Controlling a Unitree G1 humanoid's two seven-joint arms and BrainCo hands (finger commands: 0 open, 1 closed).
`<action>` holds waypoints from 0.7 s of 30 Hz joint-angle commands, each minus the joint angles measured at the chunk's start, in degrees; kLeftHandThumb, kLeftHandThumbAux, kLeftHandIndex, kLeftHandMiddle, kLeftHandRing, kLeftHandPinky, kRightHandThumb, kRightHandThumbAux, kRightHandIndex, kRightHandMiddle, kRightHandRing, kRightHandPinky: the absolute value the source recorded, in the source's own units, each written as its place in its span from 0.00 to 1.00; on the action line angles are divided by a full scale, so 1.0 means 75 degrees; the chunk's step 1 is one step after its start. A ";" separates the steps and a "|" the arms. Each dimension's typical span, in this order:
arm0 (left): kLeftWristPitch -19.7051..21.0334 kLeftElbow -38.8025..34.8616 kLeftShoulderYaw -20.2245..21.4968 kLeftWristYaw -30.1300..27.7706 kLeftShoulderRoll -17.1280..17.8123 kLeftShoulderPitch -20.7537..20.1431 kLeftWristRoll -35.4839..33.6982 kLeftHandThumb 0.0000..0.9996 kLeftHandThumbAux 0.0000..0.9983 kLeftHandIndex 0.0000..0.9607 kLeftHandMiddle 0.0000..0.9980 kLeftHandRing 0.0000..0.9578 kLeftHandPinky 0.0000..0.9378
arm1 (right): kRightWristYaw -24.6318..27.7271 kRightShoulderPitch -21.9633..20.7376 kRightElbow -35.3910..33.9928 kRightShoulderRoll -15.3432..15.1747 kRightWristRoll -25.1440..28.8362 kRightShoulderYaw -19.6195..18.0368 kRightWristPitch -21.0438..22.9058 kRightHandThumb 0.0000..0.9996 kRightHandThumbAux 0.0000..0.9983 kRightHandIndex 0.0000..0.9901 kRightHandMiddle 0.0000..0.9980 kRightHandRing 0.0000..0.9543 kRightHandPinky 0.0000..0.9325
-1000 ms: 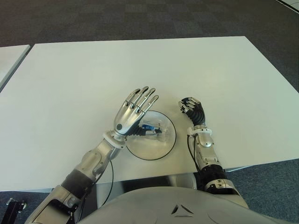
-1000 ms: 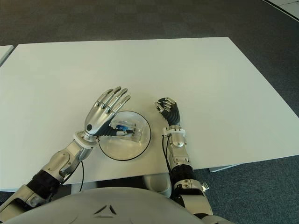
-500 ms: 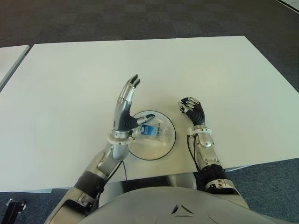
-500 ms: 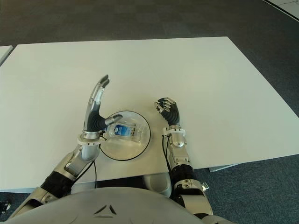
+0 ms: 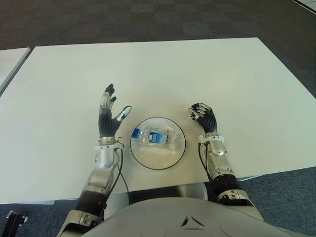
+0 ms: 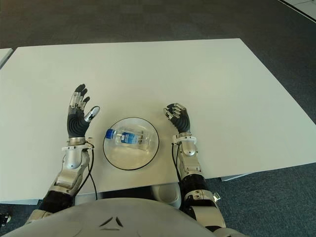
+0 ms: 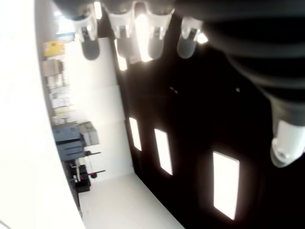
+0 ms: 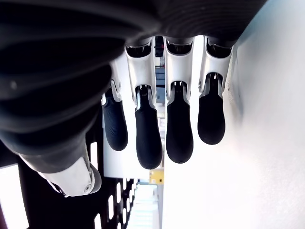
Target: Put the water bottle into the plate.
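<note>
A small clear water bottle (image 5: 154,137) with a blue cap and label lies on its side inside the round clear plate (image 5: 172,156), near the table's front edge. My left hand (image 5: 109,118) is raised just left of the plate, fingers spread and pointing up, holding nothing. In the left wrist view its fingertips (image 7: 135,37) show spread with nothing between them. My right hand (image 5: 203,116) shows just right of the plate, fingers curled and empty; the right wrist view shows its fingers (image 8: 148,138) bent inward beside the white table.
The white table (image 5: 163,69) stretches far behind the plate and hands. A second white table's corner (image 5: 10,61) shows at the far left. Dark carpet (image 5: 148,19) lies beyond the far edge.
My left hand lifted off the plate and swung left, now clear of it. The bottle stays lying in the plate. The right hand has not moved.
</note>
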 commanded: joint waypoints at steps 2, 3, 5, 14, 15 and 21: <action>0.0101 0.0328 0.0510 -0.0613 -0.0230 0.0192 -0.0429 0.00 0.73 0.02 0.01 0.00 0.01 | -0.0006 0.0133 0.0116 -0.0013 0.0010 -0.0003 0.0209 0.71 0.73 0.44 0.60 0.63 0.67; 0.0062 0.0509 0.0625 -0.0685 -0.0235 0.0164 -0.0449 0.00 0.74 0.02 0.01 0.00 0.01 | -0.0014 0.0135 0.0115 -0.0017 -0.0006 0.0003 0.0209 0.71 0.73 0.44 0.60 0.63 0.67; -0.0031 0.0915 0.0856 -0.0826 -0.0241 0.0078 -0.0492 0.00 0.81 0.04 0.02 0.00 0.02 | -0.0024 0.0137 0.0111 -0.0021 -0.0028 0.0014 0.0208 0.71 0.73 0.44 0.60 0.64 0.67; -0.0372 0.2418 0.1660 -0.1422 -0.0301 -0.0390 -0.0732 0.00 0.92 0.08 0.05 0.04 0.10 | -0.0015 0.0148 0.0084 -0.0028 -0.0036 0.0016 0.0197 0.71 0.73 0.44 0.60 0.64 0.66; -0.0370 0.2477 0.1712 -0.1450 -0.0314 -0.0412 -0.0726 0.00 0.92 0.09 0.06 0.04 0.11 | -0.0022 0.0150 0.0078 -0.0029 -0.0040 0.0015 0.0203 0.71 0.73 0.44 0.60 0.64 0.66; -0.0119 0.2174 0.1789 -0.1288 -0.0394 -0.0291 -0.0290 0.00 0.93 0.11 0.09 0.09 0.15 | -0.0042 0.0158 0.0011 -0.0024 -0.0049 0.0018 0.0319 0.71 0.73 0.44 0.60 0.64 0.66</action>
